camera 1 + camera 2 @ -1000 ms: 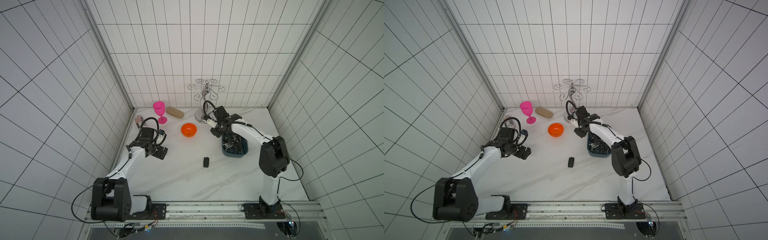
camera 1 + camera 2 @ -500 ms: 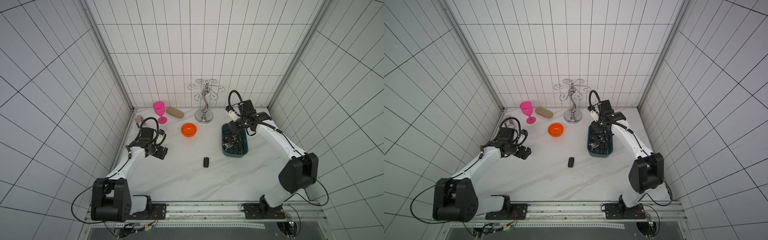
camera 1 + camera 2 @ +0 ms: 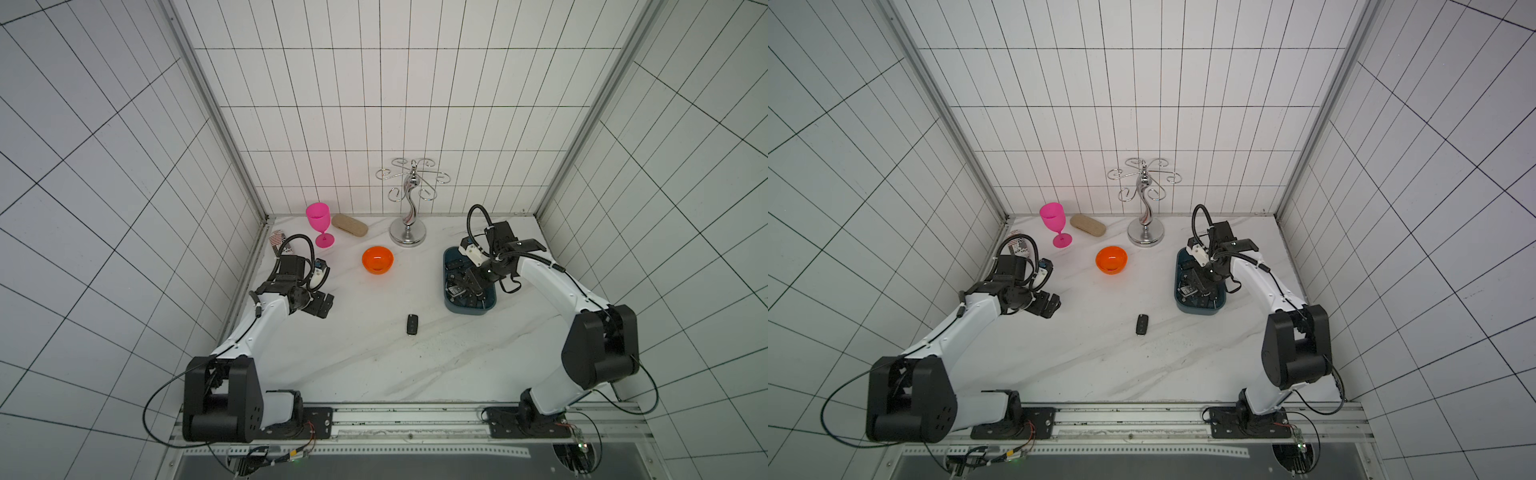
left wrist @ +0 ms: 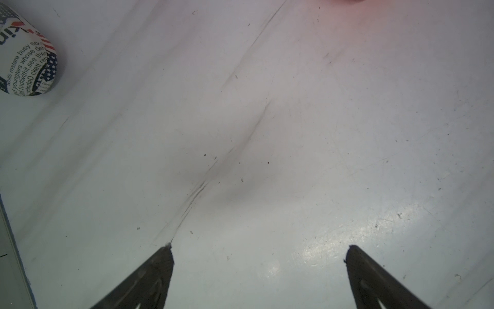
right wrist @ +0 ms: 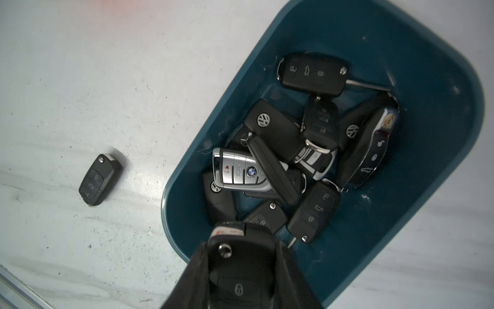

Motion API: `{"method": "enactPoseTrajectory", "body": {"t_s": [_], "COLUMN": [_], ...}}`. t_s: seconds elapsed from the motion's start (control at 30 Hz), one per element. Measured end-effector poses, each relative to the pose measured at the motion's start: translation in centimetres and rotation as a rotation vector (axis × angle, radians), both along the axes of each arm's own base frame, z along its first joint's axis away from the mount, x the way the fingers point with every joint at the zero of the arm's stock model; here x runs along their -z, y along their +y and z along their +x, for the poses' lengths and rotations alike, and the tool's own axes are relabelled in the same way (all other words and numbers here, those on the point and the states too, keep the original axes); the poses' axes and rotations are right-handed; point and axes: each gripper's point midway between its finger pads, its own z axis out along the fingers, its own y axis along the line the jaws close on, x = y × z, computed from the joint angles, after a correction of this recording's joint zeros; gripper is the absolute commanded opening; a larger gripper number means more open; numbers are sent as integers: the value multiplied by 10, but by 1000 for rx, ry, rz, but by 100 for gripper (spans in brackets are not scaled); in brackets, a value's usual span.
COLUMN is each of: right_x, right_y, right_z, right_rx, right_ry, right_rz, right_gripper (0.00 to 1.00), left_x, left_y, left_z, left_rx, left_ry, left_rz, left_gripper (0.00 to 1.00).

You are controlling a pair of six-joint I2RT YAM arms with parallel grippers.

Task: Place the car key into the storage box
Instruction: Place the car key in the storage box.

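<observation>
**Car key held over the storage box**

The car key (image 5: 238, 289) is clamped between the fingers of the right gripper (image 5: 240, 248) and is held over the storage box (image 3: 465, 309), which is seen right of centre in both top views. A heap of other keys (image 5: 294, 149) is seen lying inside the box. A second key (image 3: 412, 324) is seen flat on the table (image 3: 374, 365) just below the frame's centre, lower left of the box and apart from it. The left gripper (image 3: 320, 305) is seen left of centre, its fingers spread wide with nothing between them.
</observation>
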Motion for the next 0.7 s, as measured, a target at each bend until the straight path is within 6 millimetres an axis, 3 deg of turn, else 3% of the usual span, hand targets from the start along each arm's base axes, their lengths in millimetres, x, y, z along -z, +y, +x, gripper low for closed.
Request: {"method": "enactPoseTrajectory", "body": {"t_s": [0.23,0.5,0.7], "right_x": [7,64,76], "right_y": [2,5,6], "right_z": [-1,-3,6], "right_rx": [-1,2,4], "right_ry": [26,194,198], "right_rz": [21,22,20], "right_gripper": [26,26,35], "left_x": [2,2,2], "left_y": [0,1,2], "left_z": [0,0,1], "left_rx": [-4,-6,-8], "left_ry": [9,9,4], "left_rz": [-3,-2,-3], "left_gripper": [98,98,98]}}
